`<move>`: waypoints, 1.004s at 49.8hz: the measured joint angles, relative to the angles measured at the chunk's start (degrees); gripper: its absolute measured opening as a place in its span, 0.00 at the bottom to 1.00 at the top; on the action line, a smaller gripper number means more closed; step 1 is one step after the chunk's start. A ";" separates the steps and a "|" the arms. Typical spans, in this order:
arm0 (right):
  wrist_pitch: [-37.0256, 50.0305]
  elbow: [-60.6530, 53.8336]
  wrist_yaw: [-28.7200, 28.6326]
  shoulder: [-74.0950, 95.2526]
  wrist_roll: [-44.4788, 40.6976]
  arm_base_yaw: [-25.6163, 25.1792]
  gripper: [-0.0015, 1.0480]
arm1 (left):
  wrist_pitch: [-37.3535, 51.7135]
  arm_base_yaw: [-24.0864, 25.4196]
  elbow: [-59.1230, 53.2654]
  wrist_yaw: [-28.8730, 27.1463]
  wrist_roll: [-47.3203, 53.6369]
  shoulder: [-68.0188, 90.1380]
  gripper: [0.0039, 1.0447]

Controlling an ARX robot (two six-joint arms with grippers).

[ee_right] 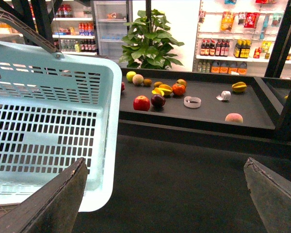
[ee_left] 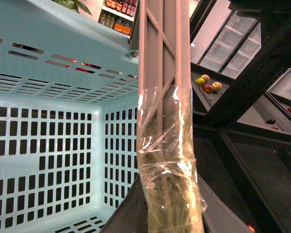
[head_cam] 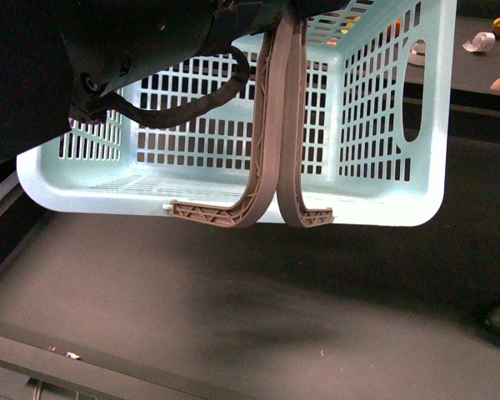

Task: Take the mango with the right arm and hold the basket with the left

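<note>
Mango untouched on desk; basket hangs clenched in L end effector; R end effector released, must reach over.

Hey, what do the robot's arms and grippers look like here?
The left arm is bulky and black, with a looping black ribbed cable. The right gripper has two flat, dark grey, wedge-shaped fingers with rough pale edges.

The basket is smooth, faintly glossy plastic. Its ribbed handles look matt plastic, wrapped in crinkled, glossy clear film.
</note>
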 joint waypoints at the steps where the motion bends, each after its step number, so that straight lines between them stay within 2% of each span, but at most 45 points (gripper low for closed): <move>1: 0.00 0.00 0.00 0.00 0.00 0.00 0.92 | 0.00 0.00 0.00 0.02 0.00 0.00 0.07; 36: 0.00 0.00 0.00 0.00 0.00 0.00 0.92 | 0.00 -0.02 0.00 0.13 -0.07 0.00 0.07; 39: -2.86 0.98 5.81 1.49 1.88 1.44 0.92 | 0.00 -0.02 0.00 0.13 -0.07 0.00 0.07; 41: -4.92 2.34 12.41 5.60 3.96 1.99 0.92 | 0.00 -0.02 0.02 0.17 -0.07 0.00 0.07; 42: -3.76 2.54 14.82 9.51 5.27 0.55 0.92 | 0.00 0.00 0.02 0.20 -0.11 0.00 0.07; 44: -0.24 2.38 14.45 15.17 6.23 -3.02 0.92 | 0.00 -0.02 0.02 0.20 -0.17 0.00 0.07; 47: 8.94 1.92 10.56 26.25 6.95 -10.19 0.92 | 0.00 -0.04 0.02 0.20 -0.09 0.00 0.07; 50: 22.40 1.84 6.51 41.31 6.60 -17.20 0.92 | -0.02 -0.02 0.02 0.20 -0.15 0.00 0.07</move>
